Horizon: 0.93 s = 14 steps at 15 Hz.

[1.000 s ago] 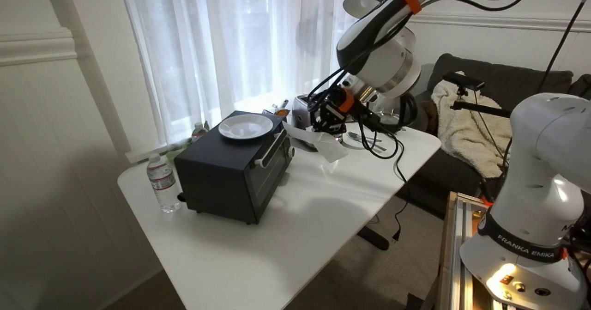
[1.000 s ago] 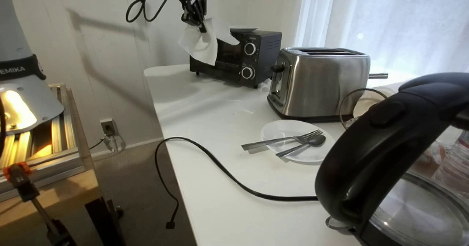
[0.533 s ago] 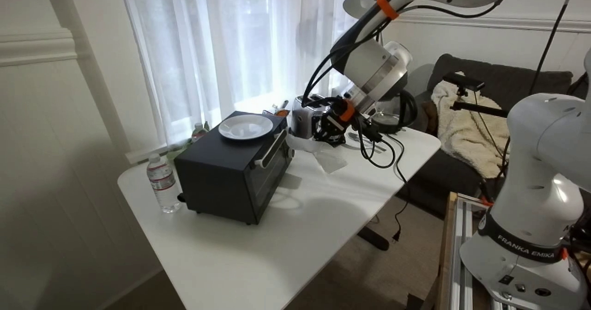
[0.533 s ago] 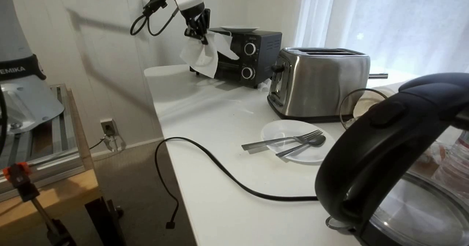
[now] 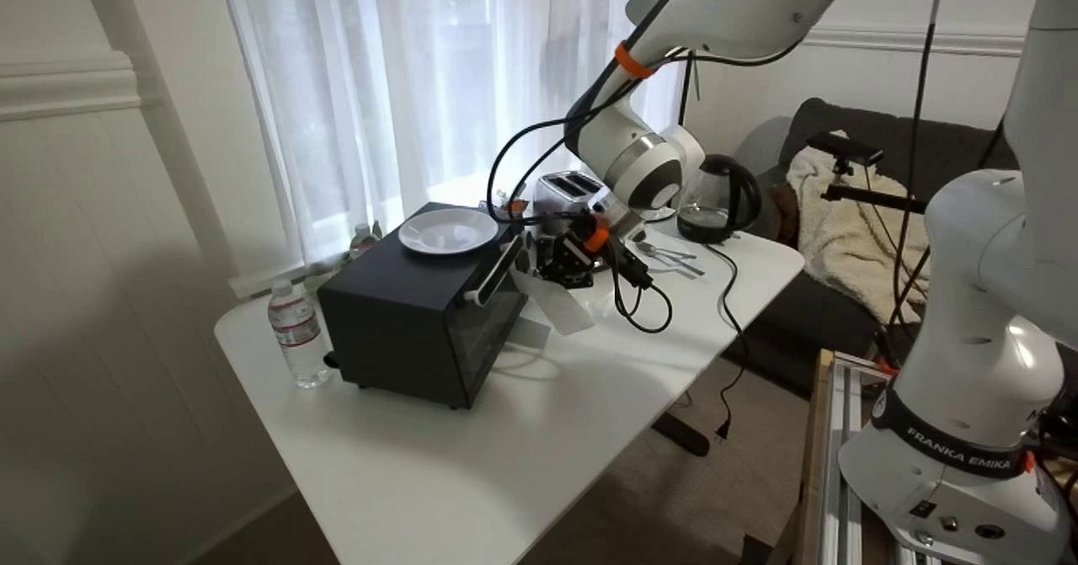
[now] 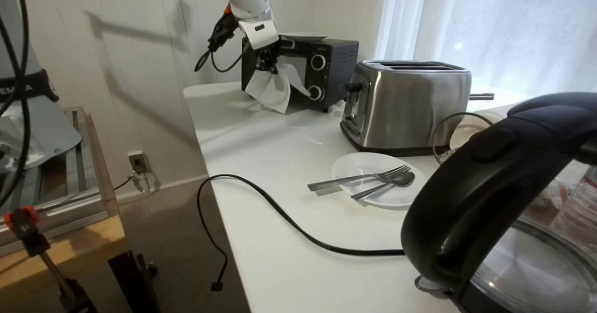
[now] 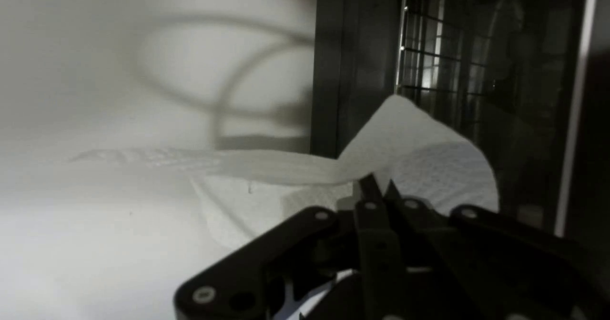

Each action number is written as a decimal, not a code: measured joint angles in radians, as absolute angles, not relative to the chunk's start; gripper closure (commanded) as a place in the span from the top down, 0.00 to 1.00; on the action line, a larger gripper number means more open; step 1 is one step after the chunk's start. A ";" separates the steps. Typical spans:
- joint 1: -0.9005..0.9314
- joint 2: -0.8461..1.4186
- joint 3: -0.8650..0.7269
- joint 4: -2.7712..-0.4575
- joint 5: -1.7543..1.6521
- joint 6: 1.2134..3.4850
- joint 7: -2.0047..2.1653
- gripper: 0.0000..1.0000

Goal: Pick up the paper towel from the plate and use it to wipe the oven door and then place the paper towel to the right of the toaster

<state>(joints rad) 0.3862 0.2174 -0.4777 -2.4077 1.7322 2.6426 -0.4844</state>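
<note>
While my black gripper (image 7: 380, 185) pinches the crumpled white paper towel (image 7: 436, 172), I see the dark glass oven door (image 7: 529, 105) near its fingers (image 7: 371, 220).

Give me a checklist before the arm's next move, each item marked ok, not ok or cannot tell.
1. Fingers holding the paper towel: ok.
2. Paper towel in front of the oven door: ok.
3. Paper towel touching the oven door: cannot tell; contact doesn't show.
4. Fingers clear of the door handle: cannot tell; the gap is unclear.
5. Plate resting on the oven top: ok.
6. Uncluttered table near the toaster: not ok; a second plate with a fork and spoon lies there.
</note>
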 measured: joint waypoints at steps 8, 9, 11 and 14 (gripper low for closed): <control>0.269 0.355 -0.353 -2.289 1.907 2.596 -0.645 0.00; 0.231 0.355 -0.317 -2.289 1.906 2.591 -0.660 0.00; 0.177 0.355 -0.259 -2.293 1.901 2.574 -0.681 0.00; 0.142 0.360 -0.188 -2.298 1.875 2.541 -0.690 0.00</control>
<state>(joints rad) 0.1418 0.3605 -0.1878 -2.2981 1.8755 2.5412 -0.6899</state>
